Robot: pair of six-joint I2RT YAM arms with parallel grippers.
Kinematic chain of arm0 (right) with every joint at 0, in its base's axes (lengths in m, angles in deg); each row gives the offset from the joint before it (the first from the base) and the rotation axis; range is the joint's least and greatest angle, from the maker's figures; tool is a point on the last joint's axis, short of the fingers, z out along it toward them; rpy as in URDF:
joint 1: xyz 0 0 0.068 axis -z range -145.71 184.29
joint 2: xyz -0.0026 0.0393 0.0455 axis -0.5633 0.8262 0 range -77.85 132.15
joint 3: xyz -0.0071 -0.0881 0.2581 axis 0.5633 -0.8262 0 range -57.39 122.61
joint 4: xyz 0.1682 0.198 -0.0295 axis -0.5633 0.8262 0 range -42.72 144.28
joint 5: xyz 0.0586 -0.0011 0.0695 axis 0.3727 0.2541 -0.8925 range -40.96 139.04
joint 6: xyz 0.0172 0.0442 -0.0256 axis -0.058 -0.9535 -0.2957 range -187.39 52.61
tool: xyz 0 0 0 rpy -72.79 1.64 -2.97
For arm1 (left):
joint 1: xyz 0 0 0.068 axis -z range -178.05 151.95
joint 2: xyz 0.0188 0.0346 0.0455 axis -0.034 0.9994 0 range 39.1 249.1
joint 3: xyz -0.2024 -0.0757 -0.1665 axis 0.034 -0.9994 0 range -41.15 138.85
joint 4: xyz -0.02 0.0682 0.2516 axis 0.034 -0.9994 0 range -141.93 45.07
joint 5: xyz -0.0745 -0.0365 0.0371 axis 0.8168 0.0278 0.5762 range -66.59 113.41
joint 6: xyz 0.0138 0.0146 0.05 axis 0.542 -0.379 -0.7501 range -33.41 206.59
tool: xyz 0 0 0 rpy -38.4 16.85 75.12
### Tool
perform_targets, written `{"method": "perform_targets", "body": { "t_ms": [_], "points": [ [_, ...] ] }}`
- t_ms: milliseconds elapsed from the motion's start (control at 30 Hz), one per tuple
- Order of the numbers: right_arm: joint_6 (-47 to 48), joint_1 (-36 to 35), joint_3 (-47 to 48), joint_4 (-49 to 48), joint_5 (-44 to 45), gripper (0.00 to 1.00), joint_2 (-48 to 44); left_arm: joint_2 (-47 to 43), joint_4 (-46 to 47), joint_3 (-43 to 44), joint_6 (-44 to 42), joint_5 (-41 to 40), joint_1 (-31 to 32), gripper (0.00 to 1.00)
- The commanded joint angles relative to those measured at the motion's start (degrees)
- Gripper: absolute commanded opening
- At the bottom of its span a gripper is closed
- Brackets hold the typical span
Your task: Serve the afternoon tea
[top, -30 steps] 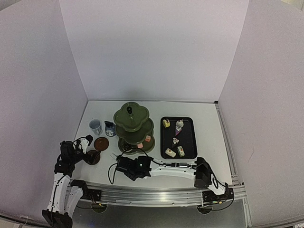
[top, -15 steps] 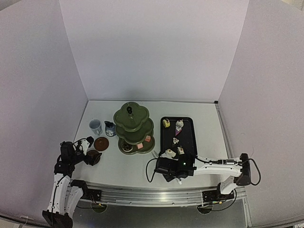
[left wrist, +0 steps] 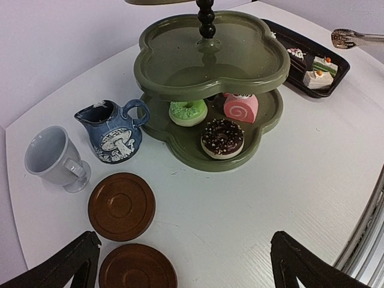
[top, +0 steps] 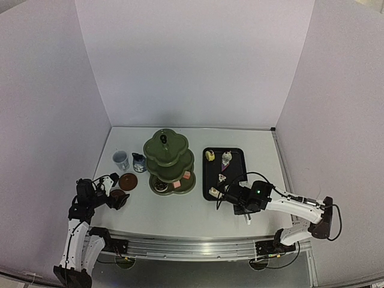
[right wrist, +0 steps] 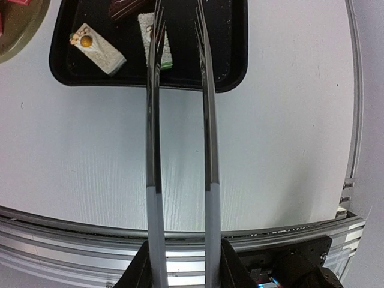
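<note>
where the right gripper (right wrist: 183, 273) sits: low over the white table (top: 264, 144), just near of the black tray (right wrist: 234, 54); closed on the handle end of the metal tongs (right wrist: 153, 120)
metal tongs: reaching far from the gripper, blades a little apart, tips over the tray's near end; left blade crossing the green-layered slice (right wrist: 157, 42), contact not clear
tray contents: white slice with a yellow ball (right wrist: 99, 48) in the near left corner, green-layered slice just right of it, more small pastries toward the far end, among them a yellow piece (top: 210, 155) and a cone-shaped piece (top: 226, 158)
left gripper (left wrist: 180, 276): jaws spread wide, holding nothing, low over the near left of the table, above the near saucer (left wrist: 137, 267)
far saucer (left wrist: 121, 205): flat on the table, just far of the near saucer, apart from it
pale blue cup (left wrist: 54, 157): upright, far left, beyond the saucers
dark blue jug (left wrist: 114, 132): upright, between cup and stand, close to both
green three-tier stand (left wrist: 210, 60): centre of the table, left of the tray
bottom tier: green donut (left wrist: 188, 111), pink swirl roll (left wrist: 241, 107), chocolate donut (left wrist: 222, 138) nearest the edge
middle tier: bare where visible in the left wrist view
</note>
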Motion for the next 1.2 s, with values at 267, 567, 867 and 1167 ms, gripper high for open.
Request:
{"method": "perform_targets", "body": {
  "t_ms": [267,567,867,1167],
  "points": [
    [6.0,5.2,-4.2,-8.0,-7.3,0.33,0.9,0.4,-1.0,1.4,-1.2,2.5,-0.3,1.0],
    [8.0,7.1,-5.7,-9.3,-7.8,0.36,2.0,0.3,-1.1,1.4,-1.4,3.0,-0.3,1.0],
    [10.6,8.6,-5.8,-10.8,-8.8,0.36,5.1,0.3,-1.1,1.4,-1.3,3.0,-0.3,1.0],
    [9.9,8.8,-4.6,-10.5,-8.2,0.04,2.8,0.6,-1.0,1.3,-1.3,2.8,-0.3,1.0]
  ]
}}
